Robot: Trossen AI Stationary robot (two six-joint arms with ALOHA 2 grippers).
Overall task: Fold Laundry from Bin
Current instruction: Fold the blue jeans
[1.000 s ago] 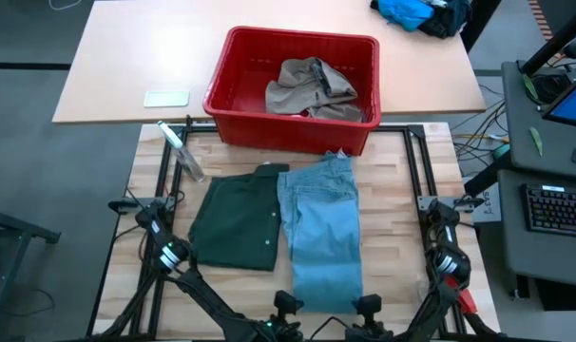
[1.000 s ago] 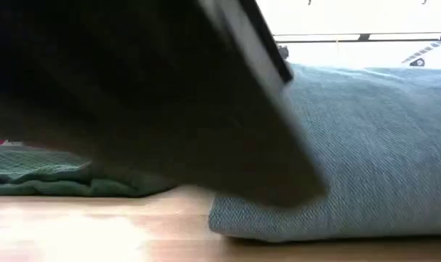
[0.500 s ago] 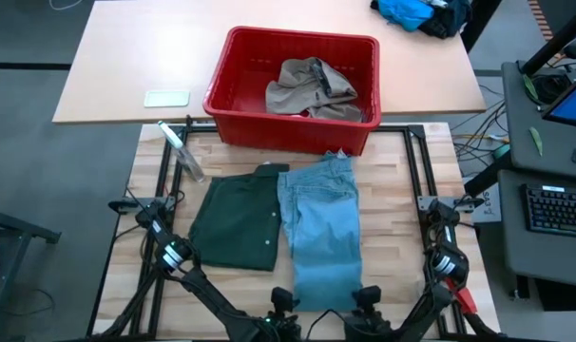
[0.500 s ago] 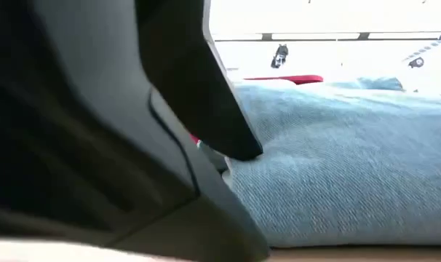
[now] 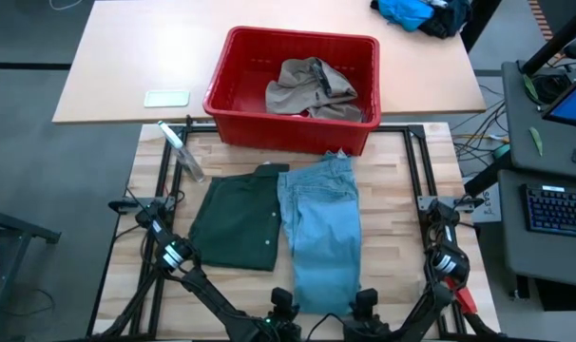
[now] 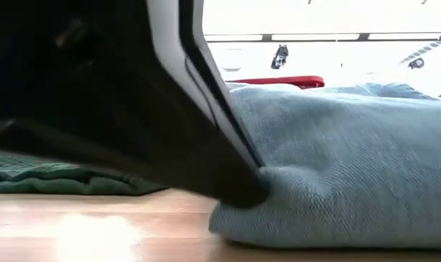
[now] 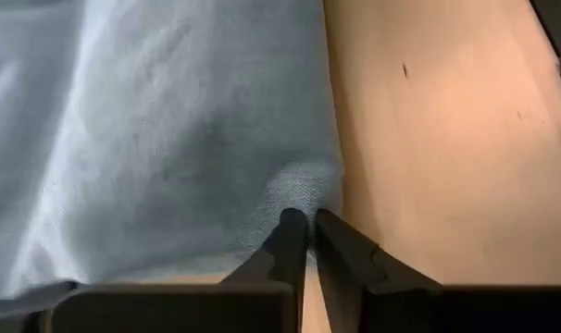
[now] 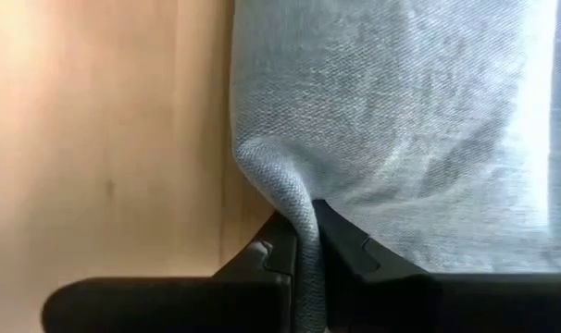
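Jeans (image 5: 320, 237), near hem: left gripper (image 7: 305, 222) and right gripper (image 8: 304, 222) each pinched shut on a corner. You should lift both evenly, keeping the hem taut, folding toward the waistband.

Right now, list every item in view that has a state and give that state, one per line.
light blue denim trousers: laid flat lengthwise on the table, near hem pinched at both corners.
left gripper: shut on the trousers' hem corner.
right gripper: shut on the other hem corner, cloth puckered between its fingers.
dark green shirt: folded flat beside the trousers.
khaki-taupe garment: crumpled, unfolded, in the bin.
red bin: upright, holding one garment.
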